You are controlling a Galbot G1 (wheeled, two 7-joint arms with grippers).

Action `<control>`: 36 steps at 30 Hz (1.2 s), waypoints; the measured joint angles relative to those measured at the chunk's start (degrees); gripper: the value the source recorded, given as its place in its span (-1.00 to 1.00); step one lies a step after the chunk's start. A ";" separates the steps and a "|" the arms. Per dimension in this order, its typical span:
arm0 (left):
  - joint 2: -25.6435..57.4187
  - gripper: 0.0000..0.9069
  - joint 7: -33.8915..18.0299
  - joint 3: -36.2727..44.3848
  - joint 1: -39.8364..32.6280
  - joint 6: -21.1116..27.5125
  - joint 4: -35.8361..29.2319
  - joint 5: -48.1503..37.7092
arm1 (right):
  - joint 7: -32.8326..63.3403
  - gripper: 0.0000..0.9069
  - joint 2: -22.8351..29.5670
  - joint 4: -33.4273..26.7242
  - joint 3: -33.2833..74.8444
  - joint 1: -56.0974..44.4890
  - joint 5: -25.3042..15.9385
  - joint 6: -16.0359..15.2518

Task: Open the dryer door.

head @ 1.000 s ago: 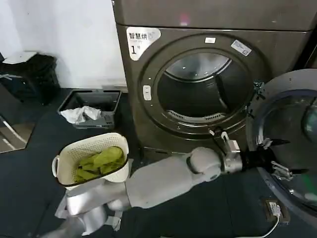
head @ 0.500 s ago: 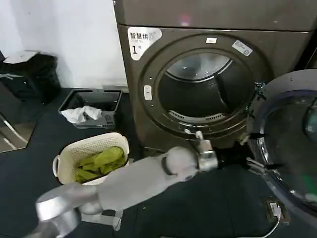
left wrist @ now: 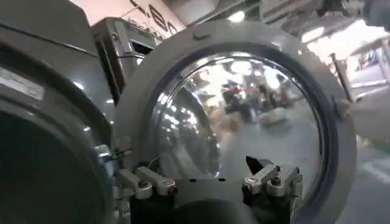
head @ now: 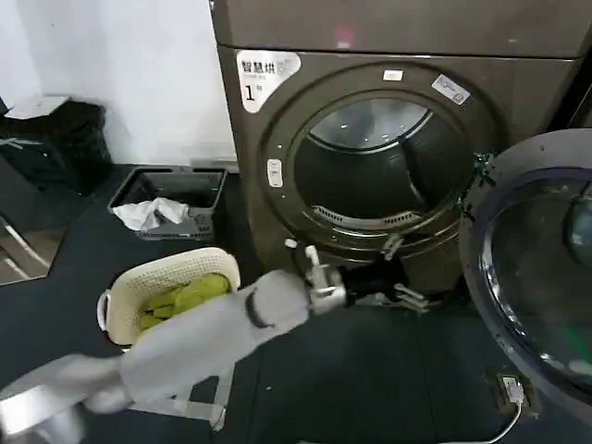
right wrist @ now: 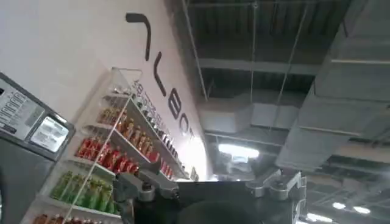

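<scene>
The dryer door (head: 481,277) stands swung wide open to the right of the machine, its chrome rim around dark glass. The round drum opening (head: 388,166) is uncovered. My left gripper (head: 402,271) hangs open and holds nothing, low in front of the dryer's lower front, left of the door and apart from it. In the left wrist view the door's rim (left wrist: 344,131) and its reflecting glass stand beyond the spread fingers (left wrist: 146,182) of the left gripper (left wrist: 210,182). My right gripper (right wrist: 213,185) is open and empty, pointing up toward a ceiling and shelves.
A cream basket (head: 116,301) with green cloth stands on the dark floor at the left. Behind it is a grey bin (head: 208,185) with white cloth. A socket and white cable (head: 511,393) lie on the floor under the open door.
My left arm has drawn back leftward from the door's inner edge to the dryer's lower front. The door stays open where it was.
</scene>
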 joint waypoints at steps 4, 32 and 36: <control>3.85 1.00 0.47 -2.29 2.09 0.02 -2.01 1.87 | -0.04 1.00 -0.11 0.05 0.03 -0.28 0.00 -0.01; 32.19 1.00 6.10 -15.49 16.11 -6.08 -6.10 7.37 | -0.44 1.00 -1.06 -0.84 0.53 -0.85 -0.04 0.36; 37.83 1.00 7.00 -16.88 17.51 -6.92 -5.02 8.49 | -0.44 1.00 -1.06 -0.90 0.38 -0.30 -0.71 0.68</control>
